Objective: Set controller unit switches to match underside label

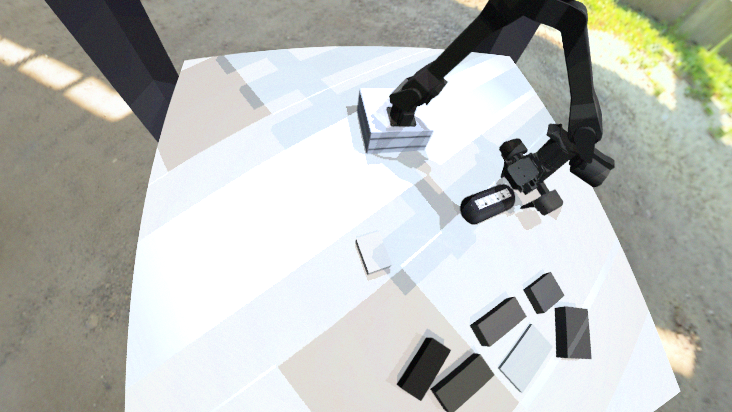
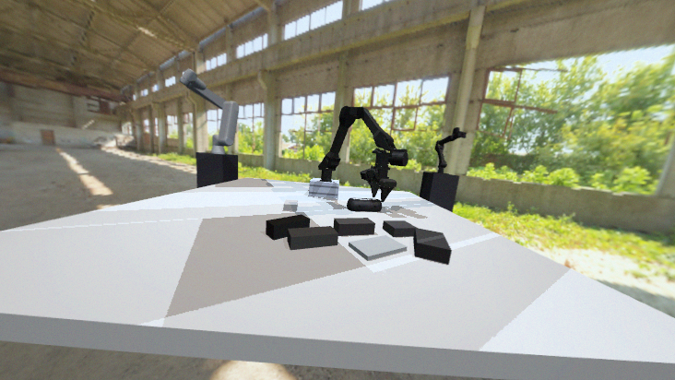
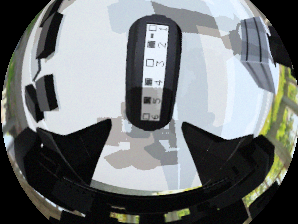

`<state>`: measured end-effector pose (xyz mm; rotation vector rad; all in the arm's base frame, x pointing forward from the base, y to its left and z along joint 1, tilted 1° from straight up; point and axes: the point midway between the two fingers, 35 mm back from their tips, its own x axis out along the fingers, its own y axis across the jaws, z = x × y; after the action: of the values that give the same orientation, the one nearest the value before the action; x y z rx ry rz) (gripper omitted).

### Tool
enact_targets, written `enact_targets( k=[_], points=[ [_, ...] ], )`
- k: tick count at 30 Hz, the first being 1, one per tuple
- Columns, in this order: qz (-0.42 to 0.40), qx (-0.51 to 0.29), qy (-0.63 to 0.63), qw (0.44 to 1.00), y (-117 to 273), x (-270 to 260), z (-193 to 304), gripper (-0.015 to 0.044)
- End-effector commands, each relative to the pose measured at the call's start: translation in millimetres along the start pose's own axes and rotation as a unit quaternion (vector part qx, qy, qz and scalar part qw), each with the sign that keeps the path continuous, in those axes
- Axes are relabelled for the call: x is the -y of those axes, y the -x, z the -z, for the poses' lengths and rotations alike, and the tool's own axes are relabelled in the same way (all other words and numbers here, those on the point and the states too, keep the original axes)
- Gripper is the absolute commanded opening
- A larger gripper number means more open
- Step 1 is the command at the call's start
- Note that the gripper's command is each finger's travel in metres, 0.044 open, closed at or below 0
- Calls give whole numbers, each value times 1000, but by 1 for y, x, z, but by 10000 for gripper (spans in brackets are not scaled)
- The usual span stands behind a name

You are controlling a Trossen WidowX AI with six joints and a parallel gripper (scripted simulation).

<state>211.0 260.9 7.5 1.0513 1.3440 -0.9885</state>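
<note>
The dark controller unit point(image 1: 469, 214) point(image 2: 363, 205) point(image 3: 134, 75) lies upside down on the bench, its white label point(image 3: 156, 71) facing up. In the wrist view the label's square 1 is empty, 2 filled, 3 empty, 4 and 5 filled; 6 looks empty but is in shade. A small dark mark sits between squares 1 and 2. The rocker switches are hidden underneath. My gripper point(image 1: 512, 192) point(image 2: 378, 197) point(image 3: 147, 124) is open and empty, above the bench near the unit's number 6 end, with a fingertip on either side of that end in the wrist view.
Several dark blocks point(image 1: 497, 321) point(image 2: 354, 226) and a pale flat plate point(image 1: 526, 358) point(image 2: 377, 247) lie toward the exterior camera. A small white tile point(image 1: 372, 254) point(image 2: 290, 206) lies apart from them. The arm stands on a pale box point(image 1: 399, 140) point(image 2: 323, 189) at the back.
</note>
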Motion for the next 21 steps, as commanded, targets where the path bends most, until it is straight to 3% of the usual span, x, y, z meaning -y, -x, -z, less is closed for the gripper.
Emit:
enact_targets(
  k=[1, 14, 17, 21],
  points=[
    [3, 5, -3, 1000, -11, 2, -3, 440],
    [3, 6, -3, 1000, -29, 3, -4, 440],
    [3, 6, -3, 1000, -29, 3, -4, 361],
    [3, 6, -3, 1000, -29, 3, -4, 335]
  ],
)
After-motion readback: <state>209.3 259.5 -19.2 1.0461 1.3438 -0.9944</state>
